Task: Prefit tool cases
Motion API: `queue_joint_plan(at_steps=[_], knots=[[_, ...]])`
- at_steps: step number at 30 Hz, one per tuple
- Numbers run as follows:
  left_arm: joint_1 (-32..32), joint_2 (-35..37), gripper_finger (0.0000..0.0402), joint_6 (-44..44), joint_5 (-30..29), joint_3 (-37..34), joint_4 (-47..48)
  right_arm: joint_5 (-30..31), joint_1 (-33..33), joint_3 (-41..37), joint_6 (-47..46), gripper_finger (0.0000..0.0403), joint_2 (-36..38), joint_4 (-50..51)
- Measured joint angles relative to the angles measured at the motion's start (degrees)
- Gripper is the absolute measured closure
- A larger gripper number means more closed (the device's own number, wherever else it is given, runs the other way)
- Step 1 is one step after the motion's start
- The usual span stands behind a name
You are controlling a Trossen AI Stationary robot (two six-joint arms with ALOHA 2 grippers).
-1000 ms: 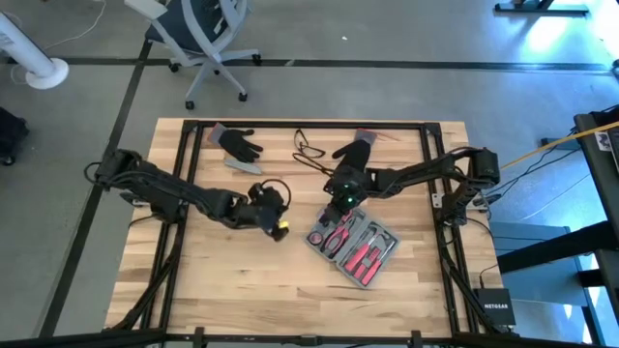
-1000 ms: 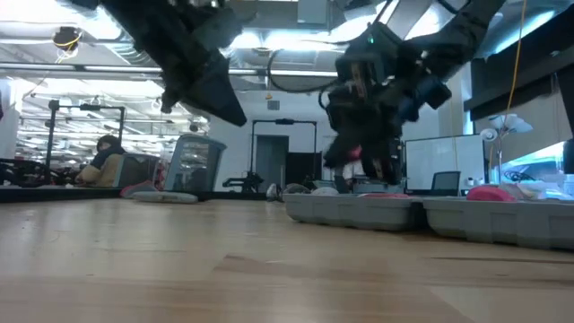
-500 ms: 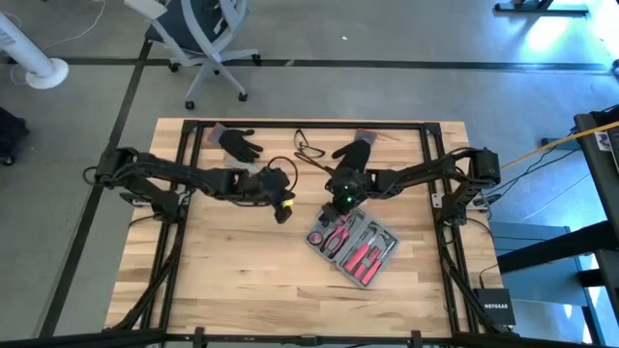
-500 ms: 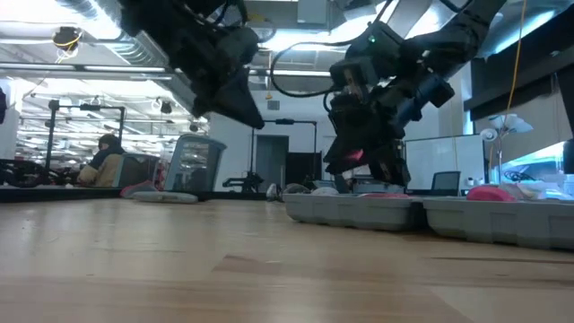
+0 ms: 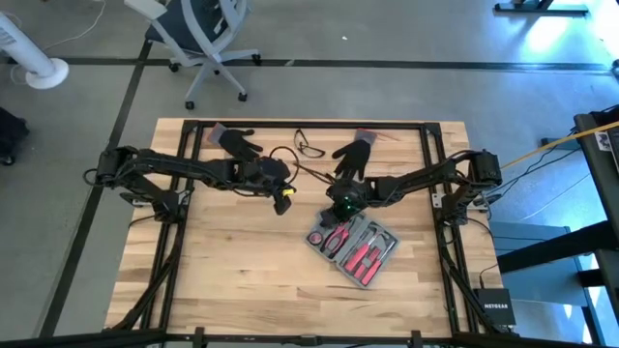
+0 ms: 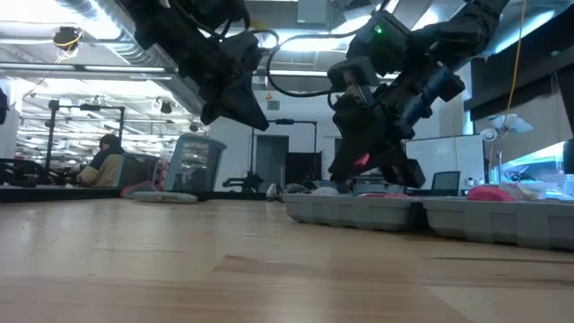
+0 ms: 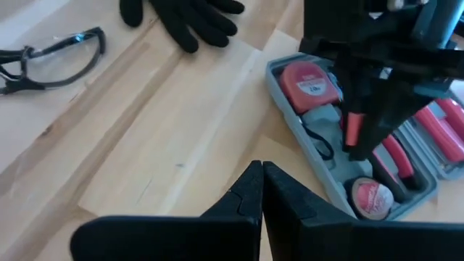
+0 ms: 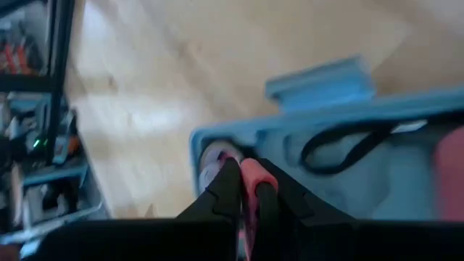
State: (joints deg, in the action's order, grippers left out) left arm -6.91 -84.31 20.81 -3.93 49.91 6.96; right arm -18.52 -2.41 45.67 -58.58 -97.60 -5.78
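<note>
Tool case (image 5: 351, 245) lies open and flat on the wooden surface (image 5: 232, 280), right of centre and set at a slant. Red-handled tools sit in its moulded recesses; in the left wrist view a red tape measure (image 7: 310, 81) occupies a recess near one corner, with a round red item (image 7: 372, 196) in another recess farther along.

My right end effector (image 5: 340, 205) hangs just above the case's far-left end, not resting on it. Its fingers are pinched on a slim red-handled tool (image 8: 250, 190); the right wrist view shows the handle squeezed between the two dark fingers, with the case's blue-grey wall directly beyond. In the low view the tool's red shows under the right end effector (image 6: 372, 157), above the case rim (image 6: 359, 208).

My left end effector (image 5: 280, 200) is up off the surface, left of the case and well apart from it, fingers fully closed and empty.

Two black gloves (image 5: 239, 143) (image 5: 353, 153) and a pair of safety glasses (image 5: 309, 148) lie along the far edge.
</note>
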Motion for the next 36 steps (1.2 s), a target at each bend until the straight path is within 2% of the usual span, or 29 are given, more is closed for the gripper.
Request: queue_joint_plan(at_steps=[4,10,18,23,29,36], knots=[[0.0,0.0,0.0401,1.1,-0.1,0.0,0.0,3.2,-0.5,0.0,-0.1,0.0349,0.0,0.2],[0.0,0.0,0.0401,2.9,0.0,0.0,0.1,2.5,-0.9,0.0,-0.1,0.0318,0.0,4.3],[0.1,0.0,0.0402,3.2,0.0,0.0,0.2,3.4,-1.0,1.2,0.1,0.0294,0.0,4.8],[0.1,0.0,0.0401,3.5,-0.1,0.0,0.2,2.8,-1.0,2.3,0.6,0.0287,0.0,4.8],[0.1,0.0,0.0401,3.6,-0.1,0.0,0.3,-0.7,-0.9,2.4,0.9,0.0287,-1.3,7.4],[0.4,0.0,0.0401,4.3,-0.1,0.0,4.5,-0.5,-0.9,2.4,0.6,0.0287,-2.9,6.0]])
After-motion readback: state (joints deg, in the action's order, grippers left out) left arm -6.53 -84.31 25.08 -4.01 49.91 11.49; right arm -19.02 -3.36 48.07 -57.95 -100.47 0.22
